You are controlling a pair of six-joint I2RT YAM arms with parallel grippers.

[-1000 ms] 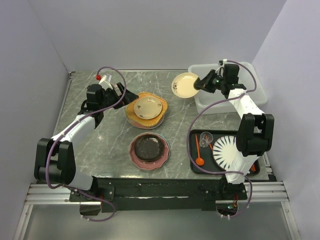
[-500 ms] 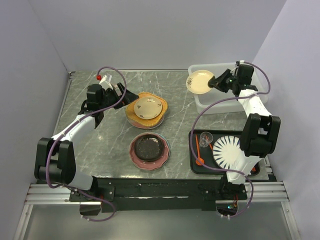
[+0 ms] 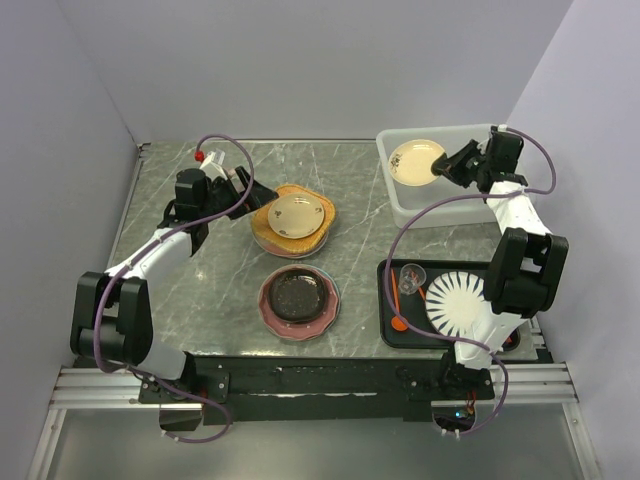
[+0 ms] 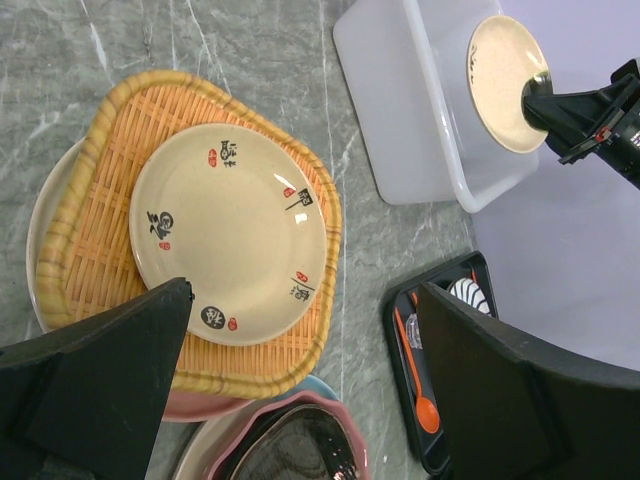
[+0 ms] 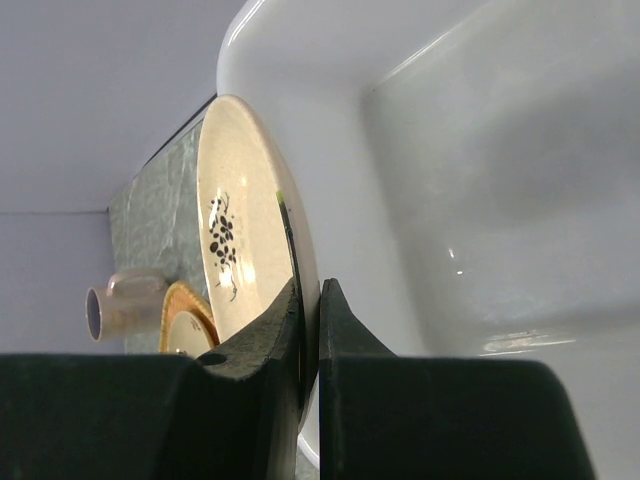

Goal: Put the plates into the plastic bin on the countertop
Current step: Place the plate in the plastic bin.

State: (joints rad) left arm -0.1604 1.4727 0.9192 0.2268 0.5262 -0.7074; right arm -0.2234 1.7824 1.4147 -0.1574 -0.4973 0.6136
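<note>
The grey-green countertop (image 3: 360,235) bears the plastic bin (image 3: 420,213) far right; a black tray (image 3: 412,336) near right; a far stack of plates (image 3: 290,220) and a near stack (image 3: 298,300) centrally, apart.

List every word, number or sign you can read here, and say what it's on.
Cream plate: black brush characters and small red seals around its face, too stylised and small to read.
Floral plate: a dark sprig, no writing.
No other text visible.

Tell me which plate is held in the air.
The cream plate with the dark floral mark, gripped by the right pincer over the plastic bin. The others rest in stacks on the countertop, and the striped one on the black tray.
</note>
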